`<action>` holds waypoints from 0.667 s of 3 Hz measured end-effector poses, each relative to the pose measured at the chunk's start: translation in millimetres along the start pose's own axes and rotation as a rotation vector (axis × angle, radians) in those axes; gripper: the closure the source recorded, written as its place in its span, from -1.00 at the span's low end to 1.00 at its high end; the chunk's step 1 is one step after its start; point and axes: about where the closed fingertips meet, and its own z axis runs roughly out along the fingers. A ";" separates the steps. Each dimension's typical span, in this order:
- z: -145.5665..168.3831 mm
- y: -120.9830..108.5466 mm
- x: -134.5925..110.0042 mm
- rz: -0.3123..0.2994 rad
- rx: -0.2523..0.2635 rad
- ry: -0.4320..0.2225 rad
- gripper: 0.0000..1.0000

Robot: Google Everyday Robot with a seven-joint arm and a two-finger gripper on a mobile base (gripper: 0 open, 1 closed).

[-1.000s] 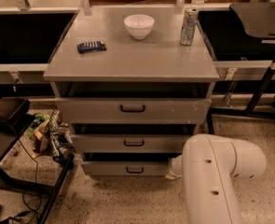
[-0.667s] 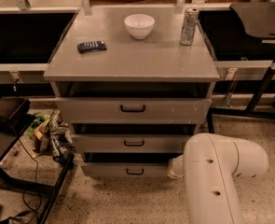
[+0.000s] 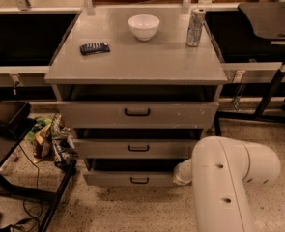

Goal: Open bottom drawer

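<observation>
The bottom drawer [image 3: 132, 179] is the shortest grey front of three, with a small black loop handle [image 3: 139, 180]. It stands pulled out a little, with a dark gap above it. My white arm [image 3: 229, 178] comes in from the lower right. My gripper [image 3: 180, 173] is at the drawer's right end, mostly hidden behind the arm's last link. The mid-height drawer [image 3: 138, 148] and the tallest drawer [image 3: 137, 113] above it also stand slightly out.
On the grey cabinet top [image 3: 147, 62] are a white bowl [image 3: 144, 26], a silver can [image 3: 196, 27] and a black remote [image 3: 94, 48]. Clutter and cables [image 3: 50, 139] lie on the floor at left beside a black stand. Dark table legs [image 3: 272, 91] stand at right.
The bottom drawer front has come slightly farther out toward the camera. The arm has shifted only a little.
</observation>
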 end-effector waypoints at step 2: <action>-9.6 25.4 8.5 -0.001 -0.029 0.004 1.00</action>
